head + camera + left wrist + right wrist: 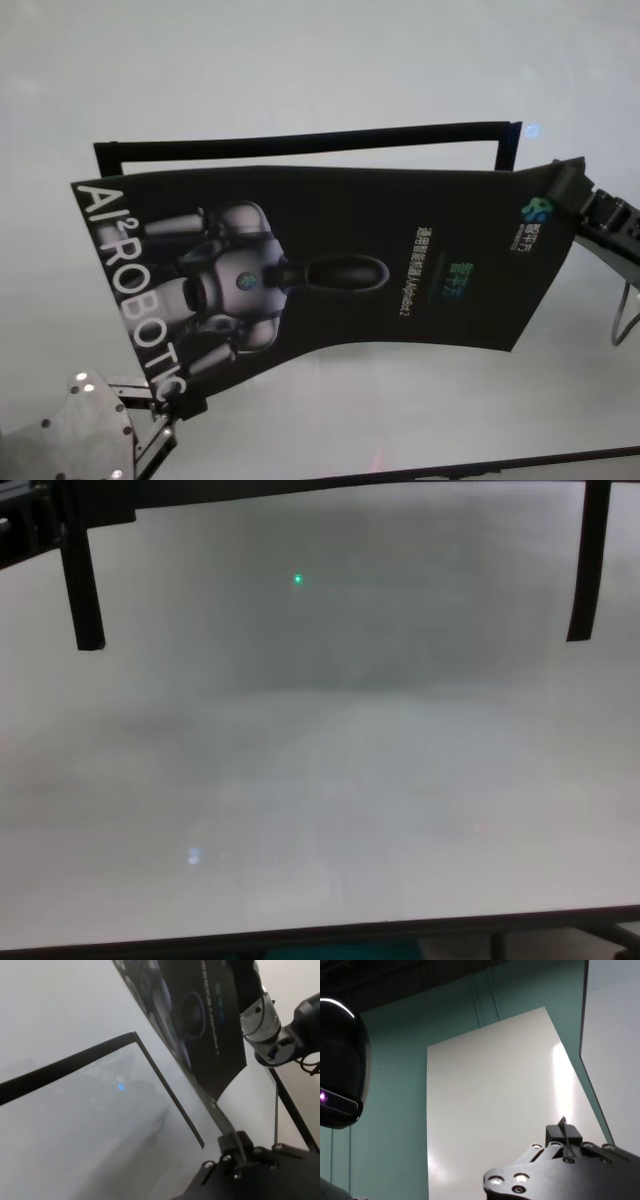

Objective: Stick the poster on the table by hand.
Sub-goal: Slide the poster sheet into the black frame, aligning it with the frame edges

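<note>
**Poster held above the table by 2 grippers**

The poster (340, 270) hangs in the air over the pale table (300, 70), with its printed side facing up and its middle sagging a little. The left gripper (165, 400) pinches the near left corner, beside the white letters, and its fingers are pressed together on the sheet. The right gripper (560, 185) holds the far right corner near the small logo; its fingers are closed on the edge. On the table under the poster lies a black tape outline (300, 140), a frame of 3 visible sides. The poster does not touch the tabletop.
</note>
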